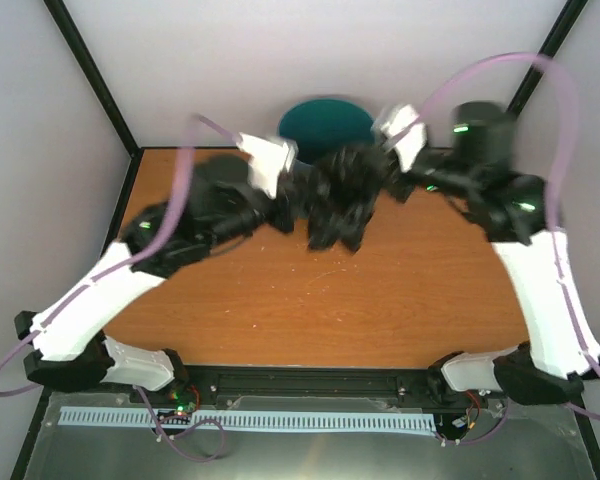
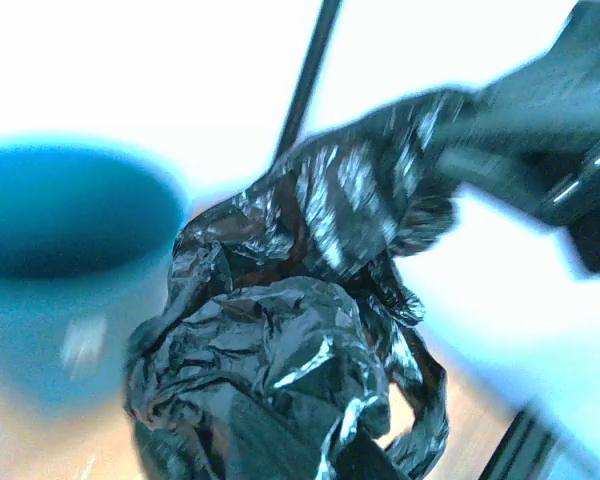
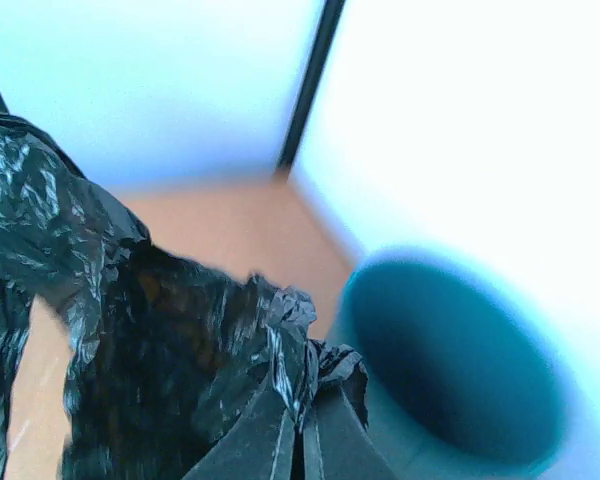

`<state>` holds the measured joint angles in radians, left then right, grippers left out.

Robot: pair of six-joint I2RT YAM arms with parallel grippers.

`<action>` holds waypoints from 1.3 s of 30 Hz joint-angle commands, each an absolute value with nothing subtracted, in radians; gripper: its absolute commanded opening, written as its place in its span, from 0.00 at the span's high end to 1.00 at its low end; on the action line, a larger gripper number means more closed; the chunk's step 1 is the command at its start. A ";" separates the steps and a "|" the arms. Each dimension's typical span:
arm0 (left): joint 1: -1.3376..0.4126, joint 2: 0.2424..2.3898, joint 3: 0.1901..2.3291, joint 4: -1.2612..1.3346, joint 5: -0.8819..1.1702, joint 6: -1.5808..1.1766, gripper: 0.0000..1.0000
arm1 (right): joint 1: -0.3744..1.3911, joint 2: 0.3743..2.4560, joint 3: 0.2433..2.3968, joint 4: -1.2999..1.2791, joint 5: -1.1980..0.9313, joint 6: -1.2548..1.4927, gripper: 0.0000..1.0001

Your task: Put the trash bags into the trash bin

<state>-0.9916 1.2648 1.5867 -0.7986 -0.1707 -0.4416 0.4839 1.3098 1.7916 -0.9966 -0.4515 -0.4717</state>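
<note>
The black wrinkly trash bag (image 1: 342,195) hangs bunched between my two arms, lifted off the table just in front of the teal trash bin (image 1: 325,122) at the back edge. My left gripper (image 1: 298,195) is shut on the bag's left side; the bag (image 2: 270,370) fills the left wrist view, with the bin (image 2: 65,215) to its left. My right gripper (image 1: 392,178) is shut on the bag's right side. In the right wrist view its fingers (image 3: 250,452) pinch a fold of the bag (image 3: 160,340), and the bin's open mouth (image 3: 450,370) lies just to the right.
The orange wooden table (image 1: 320,300) ends at grey walls and black frame posts (image 1: 90,75) at the back corners. The bin stands against the back wall. My right arm (image 2: 540,130) crosses the upper right of the left wrist view.
</note>
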 commanded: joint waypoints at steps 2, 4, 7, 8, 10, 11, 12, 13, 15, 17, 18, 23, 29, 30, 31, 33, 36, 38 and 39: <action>-1.090 1.299 1.955 -0.811 -0.078 -0.213 0.99 | 0.478 1.147 2.022 -0.869 -0.464 -0.367 0.97; -1.099 1.247 1.725 -0.741 -0.043 -0.214 0.99 | 0.479 0.985 1.726 -0.727 -0.392 -0.398 0.97; -1.101 1.169 1.264 -0.627 -0.019 -0.281 0.99 | 0.478 0.798 1.271 -0.702 -0.247 -0.545 0.97; -1.103 1.151 1.141 -0.605 -0.026 -0.314 0.99 | 0.477 0.759 1.131 -0.721 -0.189 -0.592 0.97; -1.107 1.098 0.978 -0.597 -0.025 -0.372 0.99 | 0.479 0.690 0.954 -0.790 -0.156 -0.666 0.97; -1.110 1.059 0.944 -0.616 -0.039 -0.396 0.99 | 0.479 0.651 0.922 -0.839 -0.201 -0.692 0.97; -1.110 1.008 0.937 -0.644 -0.060 -0.416 0.99 | 0.479 0.608 0.928 -0.901 -0.279 -0.711 0.97; -1.111 0.959 0.955 -0.678 -0.087 -0.432 0.99 | 0.479 0.553 0.956 -0.954 -0.356 -0.722 0.97; -1.112 0.837 1.010 -0.722 -0.137 -0.457 0.99 | 0.478 0.521 1.080 -1.025 -0.498 -0.693 0.97; -1.112 0.765 1.050 -0.726 -0.138 -0.464 0.99 | 0.477 0.554 1.198 -1.070 -0.558 -0.649 0.97; -1.112 0.747 1.064 -0.730 -0.133 -0.466 0.99 | 0.476 0.568 1.234 -1.079 -0.580 -0.627 0.97; -1.112 0.781 1.084 -0.774 -0.124 -0.469 0.99 | 0.471 0.599 1.240 -1.002 -0.593 -0.490 0.97; -1.111 0.899 1.027 -0.706 -0.154 -0.502 0.99 | 0.469 0.704 1.124 -0.887 -0.337 -0.302 0.97; -1.108 0.942 1.034 -0.708 -0.172 -0.515 0.99 | 0.469 0.734 1.104 -0.882 -0.315 -0.283 0.97; -1.101 0.986 1.056 -0.714 -0.184 -0.523 0.99 | 0.469 0.769 1.090 -0.878 -0.285 -0.269 0.97; -1.043 1.106 1.141 -0.731 -0.158 -0.503 0.99 | 0.468 0.848 1.101 -0.876 -0.237 -0.262 0.97; -0.969 1.236 1.422 -0.775 -0.161 -0.399 0.99 | 0.455 0.998 1.292 -0.899 -0.157 -0.315 0.97; -0.966 1.322 1.759 -0.804 -0.199 -0.305 0.99 | 0.425 1.130 1.628 -0.926 -0.114 -0.359 0.97; -0.967 1.364 1.937 -0.816 -0.193 -0.264 0.99 | 0.417 1.199 1.815 -0.955 -0.107 -0.377 0.97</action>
<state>-0.9871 1.2945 1.3773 -0.8318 -0.1516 -0.4313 0.4564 1.0584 1.3003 -0.9833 -0.2260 -0.3325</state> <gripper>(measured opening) 0.010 0.031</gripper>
